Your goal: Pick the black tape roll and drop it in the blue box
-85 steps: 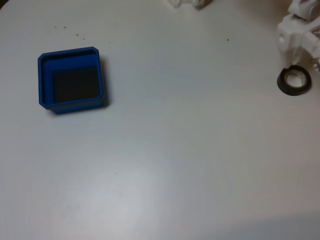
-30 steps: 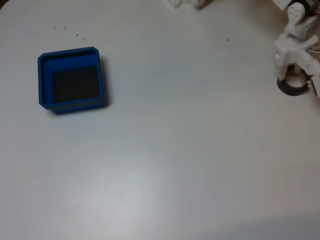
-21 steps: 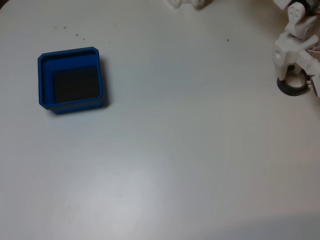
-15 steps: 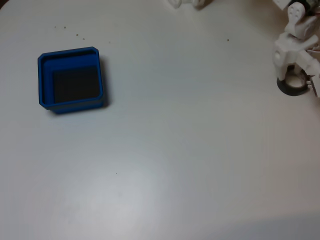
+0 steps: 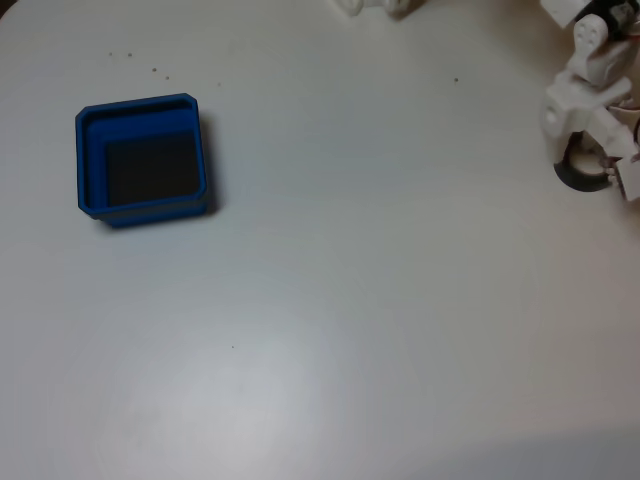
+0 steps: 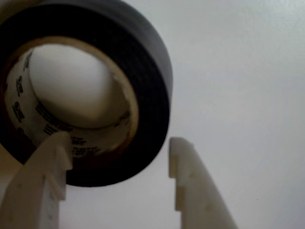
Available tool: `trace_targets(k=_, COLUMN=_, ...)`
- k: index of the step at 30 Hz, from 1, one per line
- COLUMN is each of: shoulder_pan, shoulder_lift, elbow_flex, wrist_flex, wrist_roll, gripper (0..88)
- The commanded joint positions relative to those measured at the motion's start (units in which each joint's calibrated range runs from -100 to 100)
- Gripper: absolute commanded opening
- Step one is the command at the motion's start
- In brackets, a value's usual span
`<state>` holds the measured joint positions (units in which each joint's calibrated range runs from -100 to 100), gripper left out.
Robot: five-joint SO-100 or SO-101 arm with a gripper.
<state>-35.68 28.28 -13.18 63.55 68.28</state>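
While the gripper [image 6: 116, 150] straddled the black tape roll's [image 6: 143, 86] wall, jaws parted, ungrasped, the blue box [image 5: 90, 160] at nine o'clock sat empty.

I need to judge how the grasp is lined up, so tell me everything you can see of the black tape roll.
The black tape roll is a glossy black ring around a pale tan core printed with small text. It lies flat on the white table, near the right edge in the fixed view, partly hidden there by the arm. In the wrist view the open claw straddles its wall: one finger reaches inside the core, the other stands just outside the rim, apart from it.
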Motion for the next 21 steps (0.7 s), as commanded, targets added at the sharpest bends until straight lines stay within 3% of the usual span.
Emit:
trace_targets(k=1, shoulder_pan=0.6, shoulder_lift=-0.6, elbow_flex=-3.9, wrist_flex=-1.0, wrist_roll=-0.3, gripper=18.7)
trace_targets(k=21, shoulder_pan=2.1, shoulder_lift=0.3, elbow_flex=-3.5, wrist_flex=-0.9, wrist_roll=-0.5, gripper=18.7)
